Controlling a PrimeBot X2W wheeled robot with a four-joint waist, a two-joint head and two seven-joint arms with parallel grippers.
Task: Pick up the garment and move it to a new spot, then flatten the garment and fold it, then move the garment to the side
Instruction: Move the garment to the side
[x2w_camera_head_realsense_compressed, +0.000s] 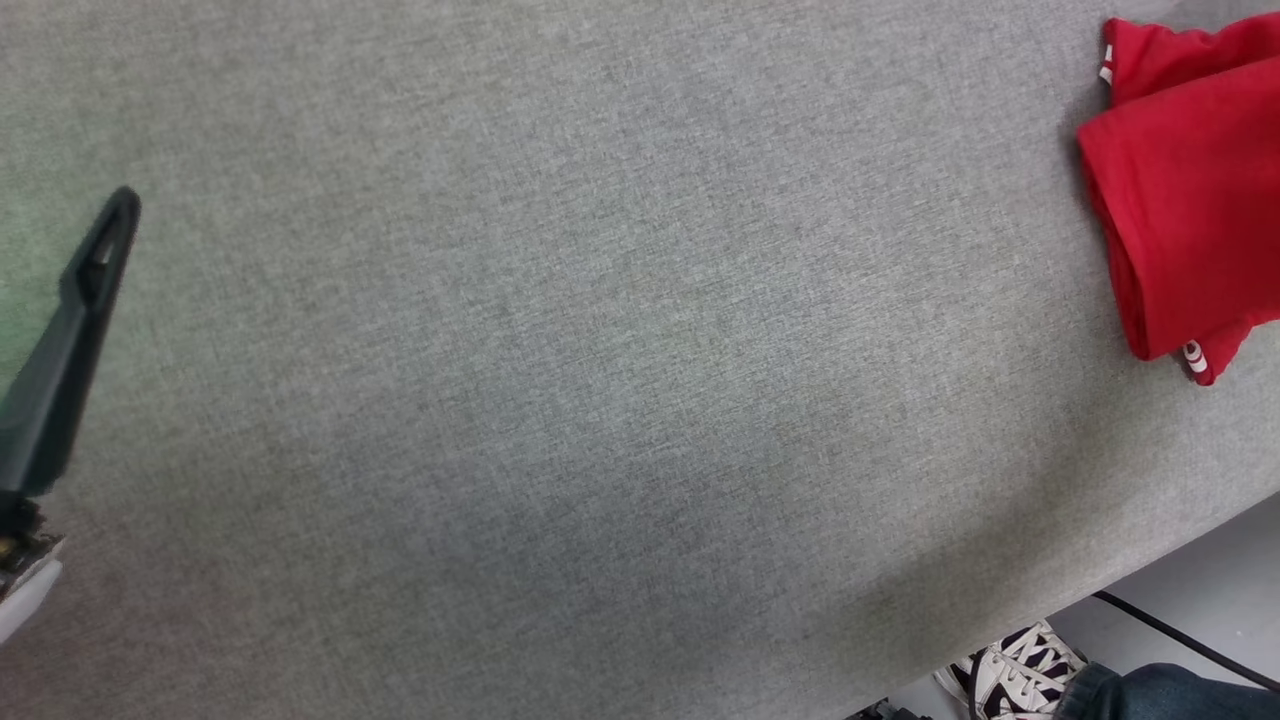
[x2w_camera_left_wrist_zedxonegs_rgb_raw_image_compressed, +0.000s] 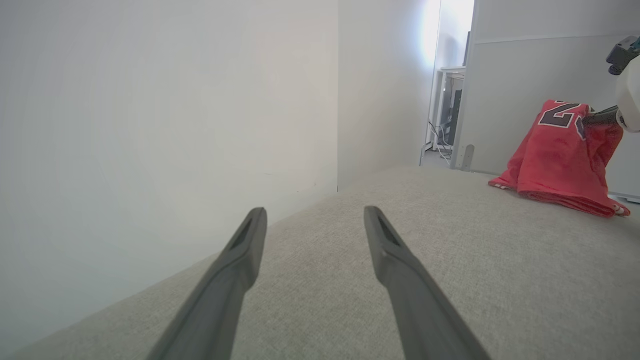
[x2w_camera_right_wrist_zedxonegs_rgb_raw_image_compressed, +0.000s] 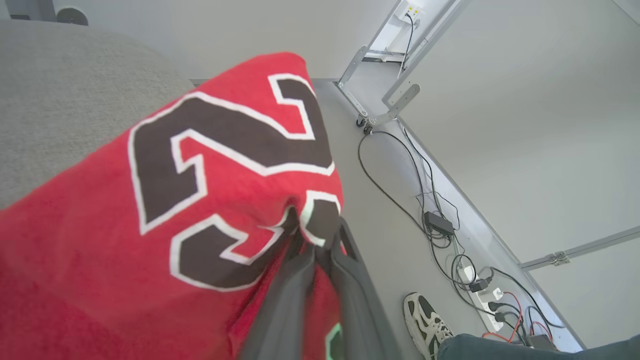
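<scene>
Twice showing up as black figures with white outlines on the garment (x2w_camera_right_wrist_zedxonegs_rgb_raw_image_compressed: 75, 280). In the right wrist view, reading as a large 2, with a second figure beside it crumpling into the pinch and too folded for telling. In the left wrist view, reading as a 2 and the start of another figure high on the garment (x2w_camera_left_wrist_zedxonegs_rgb_raw_image_compressed: 555, 165). In the head view, showing white-and-red striped trim (x2w_camera_head_realsense_compressed: 1195, 358) at a corner of the garment (x2w_camera_head_realsense_compressed: 1190, 220).

Clamping the right gripper (x2w_camera_right_wrist_zedxonegs_rgb_raw_image_compressed: 320, 235) on the red cloth right at that second figure, jaws nearly together with a fold pinched between them. Holding that fold up off the grey fabric surface (x2w_camera_head_realsense_compressed: 600, 400), with the lower folds lying on the surface and the whole draping like a small tent in the left wrist view. Sitting at the far right of the head view, near the surface's edge and well apart from the left gripper (x2w_camera_left_wrist_zedxonegs_rgb_raw_image_compressed: 315, 220).

Hanging over the bare grey surface, jaws spreading wide with nothing between them, pointing across the surface toward a white wall (x2w_camera_left_wrist_zedxonegs_rgb_raw_image_compressed: 150, 100). Appearing in the head view as one dark finger (x2w_camera_head_realsense_compressed: 85, 300) slanting up from the lower left edge.

Catching a person's white-and-dark shoe (x2w_camera_right_wrist_zedxonegs_rgb_raw_image_compressed: 425, 320) and blue trouser leg (x2w_camera_right_wrist_zedxonegs_rgb_raw_image_compressed: 500, 347) on the floor, near a tangle of cables (x2w_camera_right_wrist_zedxonegs_rgb_raw_image_compressed: 440, 225).
</scene>
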